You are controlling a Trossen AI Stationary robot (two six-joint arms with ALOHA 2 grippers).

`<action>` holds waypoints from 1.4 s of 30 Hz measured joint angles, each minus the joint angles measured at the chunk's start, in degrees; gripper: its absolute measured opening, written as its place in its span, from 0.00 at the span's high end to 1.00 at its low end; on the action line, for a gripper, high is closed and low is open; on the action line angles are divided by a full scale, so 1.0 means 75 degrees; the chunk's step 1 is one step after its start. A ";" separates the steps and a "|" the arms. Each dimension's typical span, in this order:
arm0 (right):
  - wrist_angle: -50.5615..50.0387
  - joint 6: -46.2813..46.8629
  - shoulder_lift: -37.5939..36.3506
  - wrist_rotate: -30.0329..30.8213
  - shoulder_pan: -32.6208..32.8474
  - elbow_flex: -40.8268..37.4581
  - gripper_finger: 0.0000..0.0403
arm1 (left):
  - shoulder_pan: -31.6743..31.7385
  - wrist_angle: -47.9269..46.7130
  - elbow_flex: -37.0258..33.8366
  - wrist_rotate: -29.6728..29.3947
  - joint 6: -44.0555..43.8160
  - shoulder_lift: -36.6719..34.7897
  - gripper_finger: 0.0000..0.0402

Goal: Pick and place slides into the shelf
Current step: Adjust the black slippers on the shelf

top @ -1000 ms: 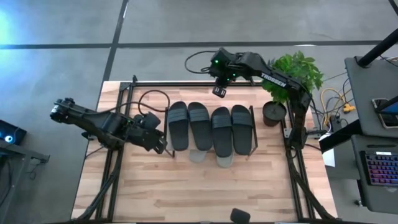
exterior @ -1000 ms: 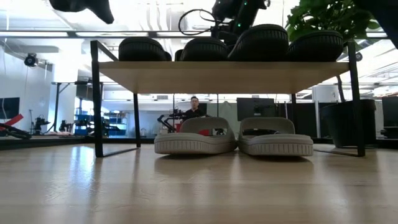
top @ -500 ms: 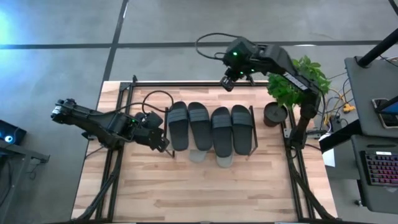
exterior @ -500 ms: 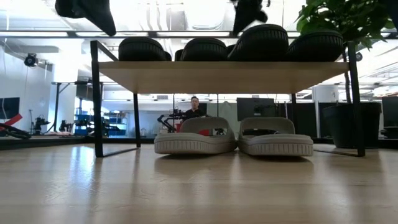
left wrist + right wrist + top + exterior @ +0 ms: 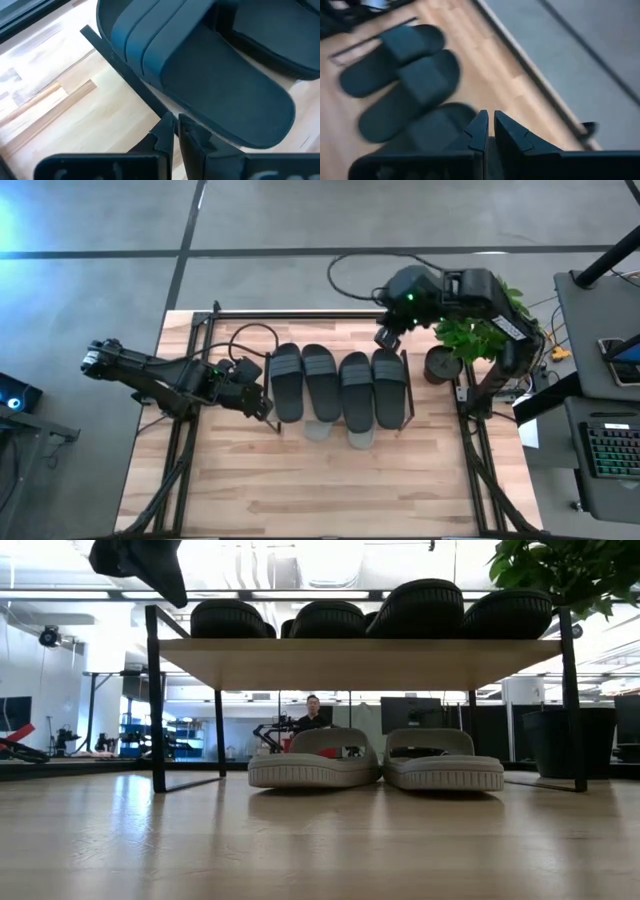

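Since the earlier frames the right arm has swung from beyond the table's far edge toward the far right corner; the right gripper (image 5: pixel 386 338) now hangs above the far end of the rightmost dark slide, fingers (image 5: pixel 479 131) pressed together and holding nothing. The left gripper (image 5: pixel 262 406) has stayed at the left end of the shelf (image 5: pixel 350 662), jaws closed and empty, fingertips (image 5: pixel 167 131) just beside the shelf's black frame rail and the leftmost slide. Four dark slides (image 5: pixel 340 386) lie side by side on the shelf's top board, toes toward the table's far edge. Two light grey slides (image 5: pixel 375 768) sit beneath on the table (image 5: pixel 300 490), under the middle of the shelf, their ends showing past its near edge in the high view. A potted plant (image 5: pixel 470 315) stands at the table's right edge, near the far corner. The table is light wood planking with a black frame; the floor around it is grey concrete. A desk with a keyboard (image 5: pixel 612 450) lies off the right side. Beyond the table, the low view shows an open workshop with monitors and a seated person (image 5: pixel 314 710) far back.
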 joint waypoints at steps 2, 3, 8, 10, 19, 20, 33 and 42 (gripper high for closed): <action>0.0003 0.0253 -0.0038 -0.0115 0.0300 -0.0021 0.94 | 0.0062 0.0197 0.0000 0.0033 0.0042 0.0000 0.97; 0.0003 0.0372 -0.0064 -0.0144 0.0464 -0.0052 0.94 | 0.0077 0.0262 -0.0005 0.0034 0.0046 0.0000 0.97; 0.0018 0.0750 -0.0117 -0.0185 0.1425 -0.0260 0.94 | 0.0077 0.0376 -0.0020 0.0072 0.0051 0.0015 0.97; 0.0233 0.0874 -0.0057 -0.0184 0.1706 -0.0477 0.94 | 0.0085 0.0402 -0.0023 0.0171 0.0057 0.0043 0.97; 0.2059 0.0574 0.0428 -0.1113 0.1858 -0.2120 0.94 | 0.0083 0.0850 -0.0083 0.0595 0.0034 0.0153 0.97; 0.2245 0.0442 0.0493 -0.1129 0.1786 -0.2300 0.94 | 0.0070 0.0850 -0.0109 0.0622 0.0034 0.0154 0.97; 0.3794 -0.1007 0.1263 -0.1982 -0.0738 -0.3482 0.94 | -0.0197 0.1727 -0.0225 0.0929 -0.0010 0.0705 0.97; 0.4516 -0.1605 0.1520 -0.2143 -0.1233 -0.4047 0.94 | -0.0197 0.1770 -0.0188 0.1420 -0.0010 0.1357 0.97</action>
